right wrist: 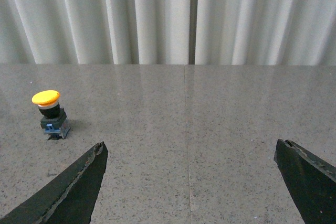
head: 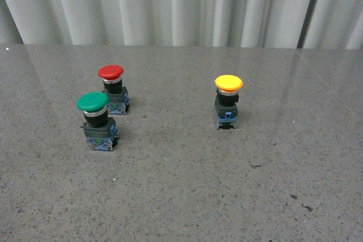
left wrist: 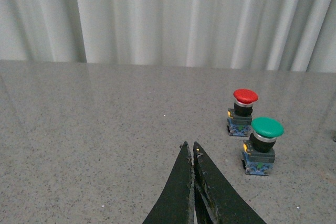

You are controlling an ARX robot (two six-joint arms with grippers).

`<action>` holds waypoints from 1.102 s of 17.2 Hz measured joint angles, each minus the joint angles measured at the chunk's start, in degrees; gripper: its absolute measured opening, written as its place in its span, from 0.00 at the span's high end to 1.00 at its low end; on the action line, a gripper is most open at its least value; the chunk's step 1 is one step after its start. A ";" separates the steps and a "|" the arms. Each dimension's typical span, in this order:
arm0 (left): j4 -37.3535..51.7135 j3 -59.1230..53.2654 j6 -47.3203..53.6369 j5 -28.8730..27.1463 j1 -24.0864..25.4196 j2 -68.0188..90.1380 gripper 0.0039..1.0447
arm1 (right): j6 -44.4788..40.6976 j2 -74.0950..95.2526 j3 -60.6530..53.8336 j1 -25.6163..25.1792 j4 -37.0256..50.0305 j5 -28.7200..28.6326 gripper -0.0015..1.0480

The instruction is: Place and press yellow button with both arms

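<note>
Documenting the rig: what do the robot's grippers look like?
The left gripper has two flat black fingers tapering to narrow points, edges rough and chipped. The right gripper has the same matte black, wedge-shaped fingers, worn at the edges. No cables, markings or arm bodies show.

This looks like a robot test lab, not a home. A grey speckled stone-like bench (head: 181, 196) stands before a plain white pleated curtain (head: 170, 4) that closes the whole background. On the bench stand three industrial parts: a red-capped push-button (head: 112, 90), a green-capped push-button (head: 96, 120) and a yellow-capped push-button (head: 228, 101).
</note>
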 joint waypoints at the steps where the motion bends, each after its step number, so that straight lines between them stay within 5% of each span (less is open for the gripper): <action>1: -0.92 0.00 0.00 0.00 0.00 -0.96 0.99 | 0.00 0.00 0.00 0.00 0.00 -0.02 0.06; 4: -12.48 0.02 0.00 -0.04 0.00 -10.54 0.99 | -0.02 -0.02 0.00 0.00 0.00 0.00 0.06; 14: -11.82 0.02 0.00 -0.02 0.00 -11.19 0.96 | 0.00 -0.02 0.00 0.00 0.04 -0.02 0.06; 19: -11.82 0.02 0.00 0.00 0.00 -11.19 0.44 | 0.00 -0.02 0.00 0.00 0.02 -0.02 0.06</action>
